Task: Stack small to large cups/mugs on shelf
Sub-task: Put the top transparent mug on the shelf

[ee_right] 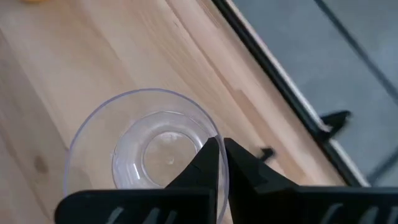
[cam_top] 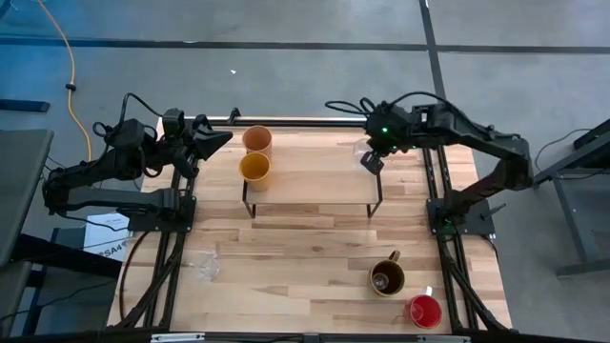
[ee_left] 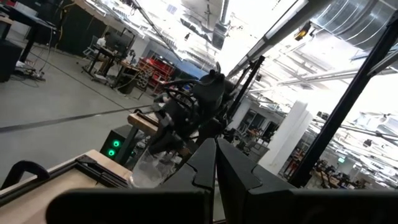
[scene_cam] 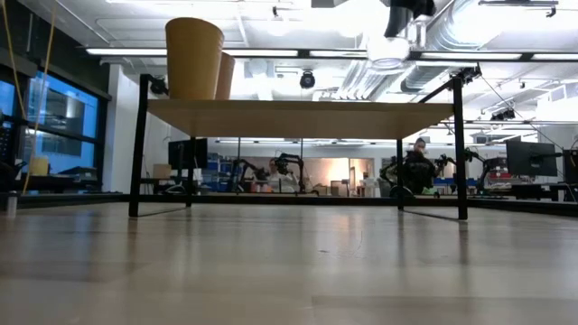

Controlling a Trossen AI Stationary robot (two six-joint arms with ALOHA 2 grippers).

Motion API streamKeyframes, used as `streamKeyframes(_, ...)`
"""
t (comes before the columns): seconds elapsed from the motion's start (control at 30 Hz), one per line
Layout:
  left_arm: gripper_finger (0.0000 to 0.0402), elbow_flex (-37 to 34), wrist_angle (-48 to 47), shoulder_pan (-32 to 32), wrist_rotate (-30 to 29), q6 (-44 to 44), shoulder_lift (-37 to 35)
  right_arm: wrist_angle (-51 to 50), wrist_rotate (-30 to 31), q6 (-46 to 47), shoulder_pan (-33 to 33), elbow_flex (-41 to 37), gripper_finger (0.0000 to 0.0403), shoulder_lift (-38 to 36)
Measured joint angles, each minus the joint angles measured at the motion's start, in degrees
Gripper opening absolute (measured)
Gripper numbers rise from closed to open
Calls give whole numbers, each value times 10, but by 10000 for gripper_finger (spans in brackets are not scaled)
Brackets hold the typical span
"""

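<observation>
On the light wooden desk stands a low black-framed shelf with a light wood top, carrying a peach tumbler and a yellow-orange cup at its left end. Grey concrete floor surrounds the desk. Over the shelf's right rear corner, the right gripper is pressed together, pinching the rim of a clear glass mug. The left gripper, fingers closed, waits left of the shelf. A brown handled mug, a red-pink cup and another clear glass mug sit on the desk's near side.
</observation>
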Motion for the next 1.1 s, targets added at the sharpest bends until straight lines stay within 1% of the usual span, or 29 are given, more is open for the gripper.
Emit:
streamKeyframes(0.1, 3, 0, 0, 0, 0, 0, 0, 55, -29, 8, -10, -38, 0, -6)
streamKeyframes(0.17, 3, 0, 0, 0, 0, 0, 0, 103, -34, 15, -16, -52, 0, -1)
streamKeyframes(0.23, 3, 0, 0, 0, 0, 0, 0, 150, -47, 15, -19, -58, 0, 14)
streamKeyframes(0.3, 3, 0, 0, 0, 0, 0, 0, 169, -50, 13, -21, -54, 0, 43)
streamKeyframes(0.5, 3, 0, 0, 0, 0, 0, 0, 147, -52, -6, -36, 5, 0, 140)
streamKeyframes(0.6, 3, 0, 0, 0, 0, -1, 0, 99, -49, -3, -48, 31, 0, 173)
streamKeyframes(0.67, 3, 0, 0, 0, 0, -4, 0, 78, -42, 2, -52, 38, 0, 178)
streamKeyframes(0.77, 3, 0, 0, 0, 0, -4, 0, 78, -24, 5, -55, 40, 0, 175)
streamKeyframes(0.97, 3, 0, 0, 0, 0, -5, 0, 104, -28, 19, -67, 39, 0, 168)
streamKeyframes(1.1, 3, 0, 0, 0, 0, -5, 0, 122, -44, 46, -71, 14, 0, 168)
